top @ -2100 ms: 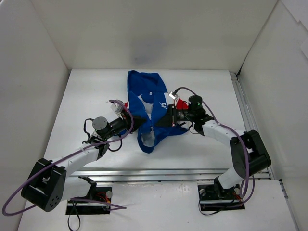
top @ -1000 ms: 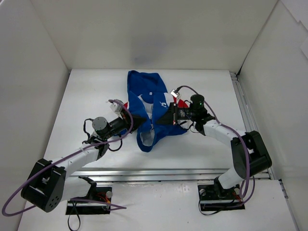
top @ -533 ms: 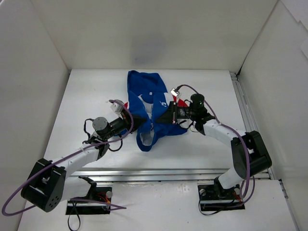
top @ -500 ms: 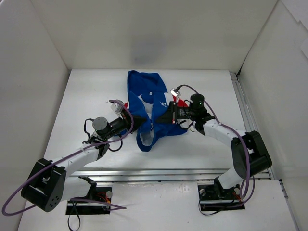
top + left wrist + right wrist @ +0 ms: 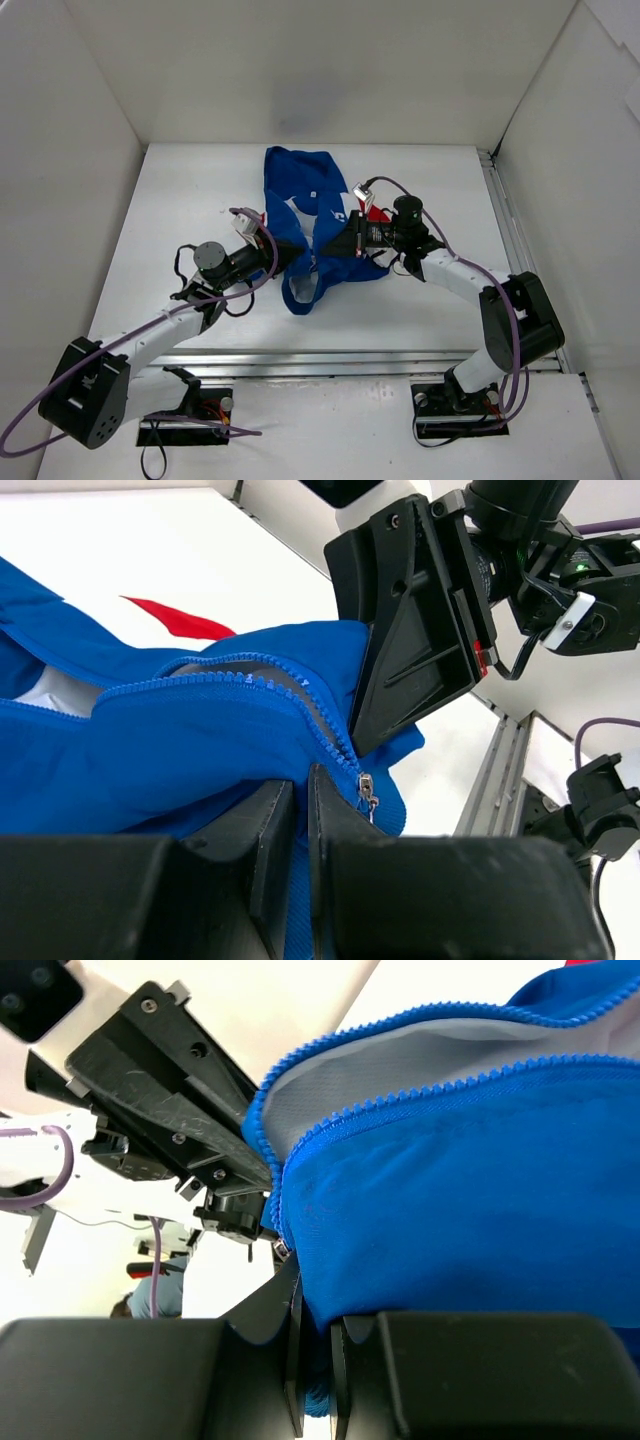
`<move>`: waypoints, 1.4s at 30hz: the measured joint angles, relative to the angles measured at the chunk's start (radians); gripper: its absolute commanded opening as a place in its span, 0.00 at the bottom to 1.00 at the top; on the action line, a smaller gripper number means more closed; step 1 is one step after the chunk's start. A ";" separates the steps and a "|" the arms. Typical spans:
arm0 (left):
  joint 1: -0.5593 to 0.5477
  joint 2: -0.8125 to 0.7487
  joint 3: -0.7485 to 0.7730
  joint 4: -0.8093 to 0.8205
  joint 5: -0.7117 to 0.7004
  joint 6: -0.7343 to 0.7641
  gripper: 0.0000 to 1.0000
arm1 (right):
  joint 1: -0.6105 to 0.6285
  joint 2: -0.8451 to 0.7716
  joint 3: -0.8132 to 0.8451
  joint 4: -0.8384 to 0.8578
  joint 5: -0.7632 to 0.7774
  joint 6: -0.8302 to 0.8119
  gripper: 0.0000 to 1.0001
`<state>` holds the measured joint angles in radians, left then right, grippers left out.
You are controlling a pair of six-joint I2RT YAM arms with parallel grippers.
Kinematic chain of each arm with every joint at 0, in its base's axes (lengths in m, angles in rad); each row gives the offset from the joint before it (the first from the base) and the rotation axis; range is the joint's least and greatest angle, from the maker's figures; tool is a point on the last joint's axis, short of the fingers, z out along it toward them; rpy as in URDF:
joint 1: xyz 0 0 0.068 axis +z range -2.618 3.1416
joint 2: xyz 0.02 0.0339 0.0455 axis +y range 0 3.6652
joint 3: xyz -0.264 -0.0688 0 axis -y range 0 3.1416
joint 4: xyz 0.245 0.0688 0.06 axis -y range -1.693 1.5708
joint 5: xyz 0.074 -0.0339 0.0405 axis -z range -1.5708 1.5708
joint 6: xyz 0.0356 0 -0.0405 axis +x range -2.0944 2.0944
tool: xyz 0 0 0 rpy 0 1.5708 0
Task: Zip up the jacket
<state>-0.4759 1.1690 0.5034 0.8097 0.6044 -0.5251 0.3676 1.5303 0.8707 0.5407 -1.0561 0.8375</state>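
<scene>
The royal-blue jacket [image 5: 305, 205] lies in the middle of the table, its front open, white lining and a red panel showing. My left gripper [image 5: 288, 258] is shut on the jacket's left front hem; in the left wrist view the blue ribbed fabric [image 5: 200, 750] sits between the fingers, with the metal zipper slider [image 5: 367, 792] just right of them. My right gripper [image 5: 335, 250] is shut on the right front edge; the right wrist view shows blue fabric [image 5: 470, 1220] pinched between its fingers [image 5: 290, 1350]. The two grippers face each other closely.
White walls [image 5: 90, 150] enclose the table on three sides. A metal rail [image 5: 505, 215] runs along the right side, another along the near edge [image 5: 320, 362]. Purple cables [image 5: 150, 325] trail over both arms.
The left gripper has stayed in place. The right gripper has barely moved. Both keep their hold.
</scene>
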 measured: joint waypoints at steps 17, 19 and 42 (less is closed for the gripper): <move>-0.073 -0.091 0.145 -0.376 -0.071 0.220 0.04 | 0.000 -0.001 -0.014 0.003 0.026 0.036 0.00; -0.074 -0.084 0.164 -0.407 -0.071 0.234 0.04 | 0.000 -0.003 -0.014 0.003 0.026 0.035 0.00; -0.074 -0.038 0.257 -0.588 -0.054 0.293 0.04 | 0.006 -0.034 -0.031 -0.002 0.026 -0.001 0.00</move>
<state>-0.5499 1.1313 0.7605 0.2218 0.5503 -0.2317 0.3737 1.4967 0.8394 0.5388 -1.0298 0.8364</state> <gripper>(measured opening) 0.042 0.054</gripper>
